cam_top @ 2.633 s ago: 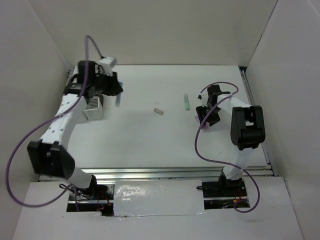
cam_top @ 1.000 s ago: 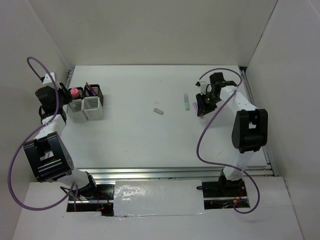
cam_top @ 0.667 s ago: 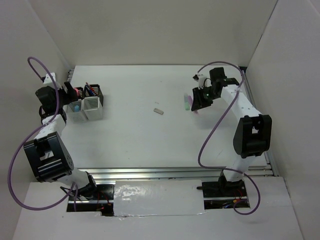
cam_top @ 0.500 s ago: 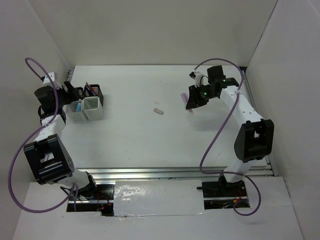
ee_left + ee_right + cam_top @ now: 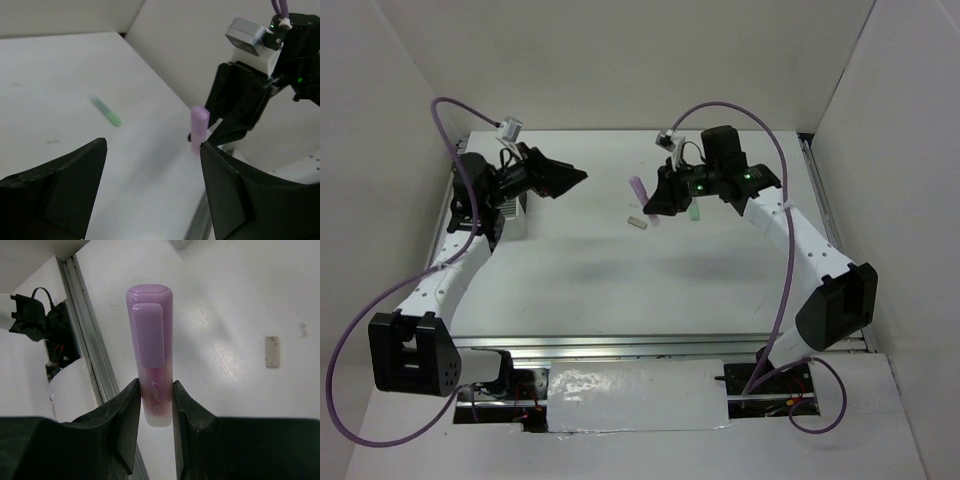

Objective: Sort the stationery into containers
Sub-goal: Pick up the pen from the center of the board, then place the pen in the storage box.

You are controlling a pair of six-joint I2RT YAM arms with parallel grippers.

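The white table (image 5: 620, 290) carries a small beige eraser (image 5: 637, 221) near its middle, a pale green marker (image 5: 695, 213) lying flat just to the right of the eraser and apart from it, and at the far left a white bin (image 5: 516, 218), mostly hidden.

White tabletop (image 5: 590, 290) filling mid-frame, plain white enclosure walls (image 5: 620, 60) across top and both sides, metal rail (image 5: 620, 347) along lower edge, second rail (image 5: 817, 175) at upper right (partly hidden), glossy wrinkled white panel (image 5: 635, 395) bottom centre.
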